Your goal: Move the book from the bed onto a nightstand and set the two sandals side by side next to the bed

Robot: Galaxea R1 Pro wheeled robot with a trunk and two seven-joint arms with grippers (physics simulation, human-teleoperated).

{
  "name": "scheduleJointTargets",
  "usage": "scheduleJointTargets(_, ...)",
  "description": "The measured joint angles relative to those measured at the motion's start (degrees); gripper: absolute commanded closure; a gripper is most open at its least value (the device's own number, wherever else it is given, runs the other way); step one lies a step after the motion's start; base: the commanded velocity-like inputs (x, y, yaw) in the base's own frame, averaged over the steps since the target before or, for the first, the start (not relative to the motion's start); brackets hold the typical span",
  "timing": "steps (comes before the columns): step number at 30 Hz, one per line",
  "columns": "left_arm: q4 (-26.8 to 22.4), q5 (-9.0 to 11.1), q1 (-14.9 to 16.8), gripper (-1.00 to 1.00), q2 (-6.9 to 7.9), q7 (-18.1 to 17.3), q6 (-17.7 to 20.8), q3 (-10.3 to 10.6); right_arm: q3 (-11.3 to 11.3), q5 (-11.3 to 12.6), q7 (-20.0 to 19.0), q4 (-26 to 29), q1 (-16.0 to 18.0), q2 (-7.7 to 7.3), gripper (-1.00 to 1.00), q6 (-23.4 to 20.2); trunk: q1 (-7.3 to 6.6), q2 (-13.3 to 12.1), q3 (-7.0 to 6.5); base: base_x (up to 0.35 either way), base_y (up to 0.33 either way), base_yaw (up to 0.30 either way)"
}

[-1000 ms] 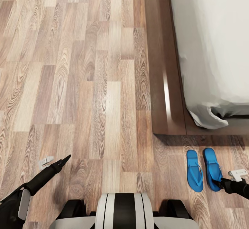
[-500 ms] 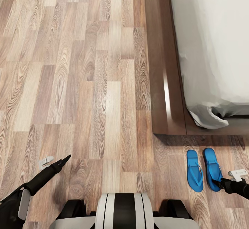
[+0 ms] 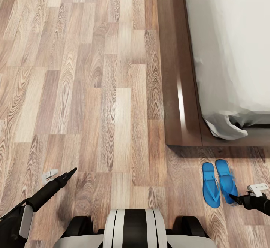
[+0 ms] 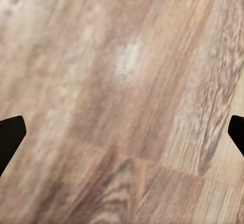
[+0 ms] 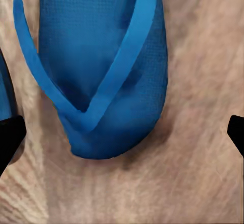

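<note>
Since a moment ago the right-hand sandal [image 3: 226, 180] shifted nearer its mate [image 3: 210, 184], beside the bed [image 3: 180, 90] corner; my right tool [image 3: 245, 195] and left tool [image 3: 60, 174] hang with fingers apart. Close up, its strap [image 5: 122, 56] shows.

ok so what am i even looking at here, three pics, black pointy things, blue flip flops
It is a simulated two-armed robot seen by its own cameras. The big picture looks down from its head: the left gripper and right gripper are the black pointed parts. Two blue sandals lie close together on the wood floor, just off the corner of the bed. The other two pictures come from cameras on the wrists: one looks at bare floor, the other straight down on one sandal. Both grippers are open and hold nothing.
</note>
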State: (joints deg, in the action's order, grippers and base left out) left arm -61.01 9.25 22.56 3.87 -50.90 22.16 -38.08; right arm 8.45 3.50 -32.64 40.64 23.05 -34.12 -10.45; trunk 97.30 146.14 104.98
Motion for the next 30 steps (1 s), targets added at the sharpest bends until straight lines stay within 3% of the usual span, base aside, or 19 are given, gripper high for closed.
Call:
scheduleJointTargets(27,0.0,0.0,0.0,-1.0,0.0,0.0,0.0,0.0,0.0,0.0,0.0,0.0,0.0,0.0,-1.0,-0.1,0.0,0.0,0.0,0.0,0.0,0.0)
scheduleJointTargets(30,0.0,0.0,0.0,-1.0,0.0,0.0,0.1,0.0,0.0,0.0,0.0,0.0,0.0,0.0,-1.0,-0.1,-0.08,0.0,-0.66,0.0,0.0,0.0)
